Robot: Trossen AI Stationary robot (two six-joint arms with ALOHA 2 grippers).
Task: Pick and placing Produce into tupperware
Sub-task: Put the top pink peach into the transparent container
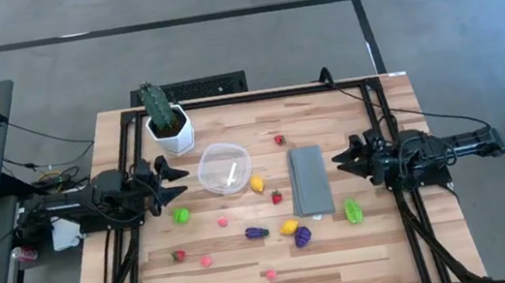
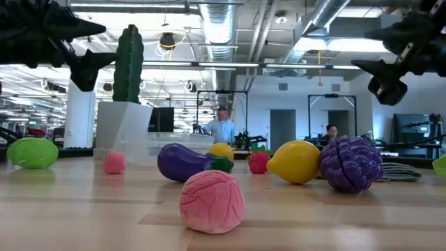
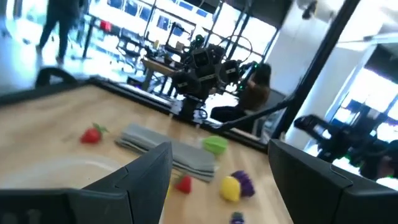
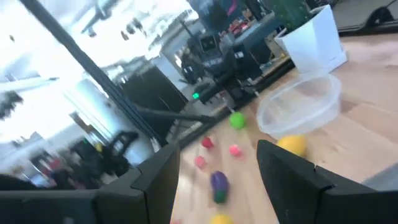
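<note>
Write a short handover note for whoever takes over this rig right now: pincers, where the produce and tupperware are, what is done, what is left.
Left pincer: open, empty, raised at the table's left edge beside the tupperware.
Right pincer: open, empty, raised at the right edge, beside the grey cloth.
Tupperware: mid-table, next to the white cactus pot; no produce visible in it.
Produce: all loose on the wood, e.g. green piece near the left arm, yellow piece touching the tupperware's side, purple pieces toward the front, green piece by the cloth.
Done: nothing placed.
Left: every piece.
</note>
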